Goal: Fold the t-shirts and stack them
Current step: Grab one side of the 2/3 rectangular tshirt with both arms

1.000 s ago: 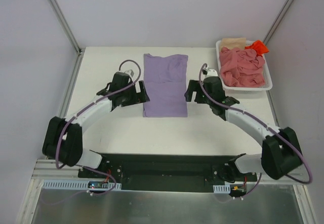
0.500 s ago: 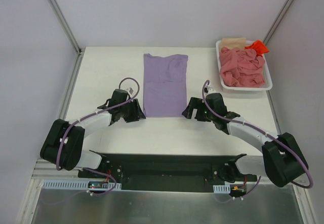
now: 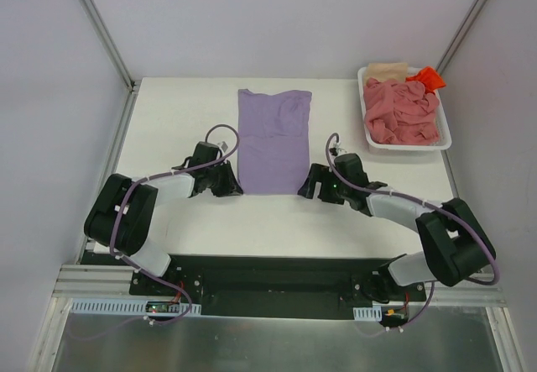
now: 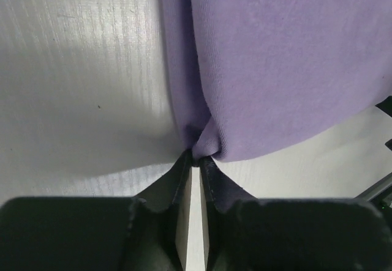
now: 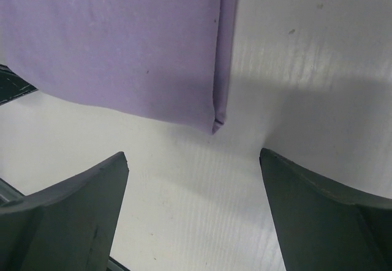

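Note:
A lavender-purple t-shirt [image 3: 273,141] lies folded lengthwise into a long strip in the middle of the table. My left gripper [image 3: 234,189] is at its near left corner, shut on a pinch of the purple cloth [image 4: 211,142]. My right gripper [image 3: 308,189] sits low at the near right corner, open, with the shirt's corner [image 5: 215,123] just ahead of its wide-spread fingers [image 5: 79,210] and bare table between them. A salmon-pink t-shirt [image 3: 401,113], a beige one [image 3: 386,69] and an orange-red one [image 3: 426,76] lie crumpled in the basket.
A white plastic basket [image 3: 445,144] stands at the back right of the table. Metal frame posts [image 3: 101,28] rise at the back corners. Both arm bases sit on the black rail [image 3: 277,275] at the near edge.
Both grippers came down from the shirt's sides to its near corners. The left one closed on the near left corner. The right one stayed open.

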Action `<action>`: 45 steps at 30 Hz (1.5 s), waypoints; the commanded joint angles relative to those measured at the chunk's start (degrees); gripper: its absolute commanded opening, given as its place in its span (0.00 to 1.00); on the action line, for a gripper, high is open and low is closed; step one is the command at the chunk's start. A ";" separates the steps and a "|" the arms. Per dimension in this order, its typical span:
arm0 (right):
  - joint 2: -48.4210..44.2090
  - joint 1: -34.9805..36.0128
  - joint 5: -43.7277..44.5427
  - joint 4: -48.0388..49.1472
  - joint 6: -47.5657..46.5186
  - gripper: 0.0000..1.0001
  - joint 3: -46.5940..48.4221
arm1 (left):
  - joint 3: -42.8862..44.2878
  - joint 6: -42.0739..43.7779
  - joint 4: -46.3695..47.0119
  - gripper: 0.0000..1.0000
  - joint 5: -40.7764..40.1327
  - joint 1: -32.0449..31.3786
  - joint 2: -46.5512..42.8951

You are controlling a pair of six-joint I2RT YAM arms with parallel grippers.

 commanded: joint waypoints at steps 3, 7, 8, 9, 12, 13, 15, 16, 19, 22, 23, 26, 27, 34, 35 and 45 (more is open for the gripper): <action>3.48 -0.08 -2.53 1.86 0.27 0.85 2.47 | 0.20 1.21 0.92 0.00 1.78 0.23 0.99; 5.77 -0.16 -1.65 1.77 -0.17 0.78 3.26 | -0.33 1.21 0.92 0.00 1.87 0.23 0.99; 6.47 -0.16 -1.30 1.68 -0.35 0.74 3.87 | -0.24 1.30 1.01 0.00 1.61 0.23 0.99; 7.00 -0.08 -1.13 1.77 -0.52 0.71 4.23 | -0.24 1.47 1.01 0.00 1.69 0.23 1.08; 9.11 -0.16 -1.30 1.51 -0.44 0.59 5.19 | -0.24 1.65 1.09 0.00 1.52 0.23 1.08; 9.72 -0.16 -1.30 1.51 -0.52 0.59 5.28 | -0.33 1.65 1.18 0.00 1.52 0.23 0.90; 10.52 -0.08 -0.95 1.42 -0.52 0.54 5.55 | -0.77 1.65 1.45 0.00 0.99 0.23 0.73; 10.87 -0.08 -0.77 1.33 -0.52 0.54 5.55 | -0.86 1.65 1.53 0.00 0.56 0.23 0.73; 11.57 -0.08 -0.16 0.98 -0.70 0.46 5.72 | -1.12 1.13 1.53 0.00 -0.32 0.23 0.81; 11.49 -0.08 -0.07 -1.21 -1.05 0.40 6.34 | -1.39 0.60 1.62 0.00 -1.03 0.23 0.38; 11.23 -0.08 -0.07 -1.83 -1.31 0.40 6.25 | -1.47 0.51 1.62 0.00 -1.12 0.23 0.29; 10.35 -0.16 0.28 -2.45 -1.58 0.33 5.29 | -2.00 -0.54 1.71 0.00 -1.64 0.23 -0.06; 10.26 -0.08 0.37 -2.88 -1.58 0.32 5.02 | -2.18 -1.33 1.71 0.00 -2.08 0.23 -0.15; 10.96 -0.16 -3.67 -2.01 -1.49 0.01 4.76 | -4.54 -3.88 2.24 0.00 -1.02 0.23 -1.46; 10.18 -0.16 -3.93 -2.18 -1.49 0.01 4.15 | -5.51 -4.49 1.54 0.00 -1.81 0.23 -2.51; -3.26 0.80 -20.78 -6.91 -1.58 0.01 -1.92 | -17.02 -7.84 -5.31 0.00 -0.41 -3.10 -25.69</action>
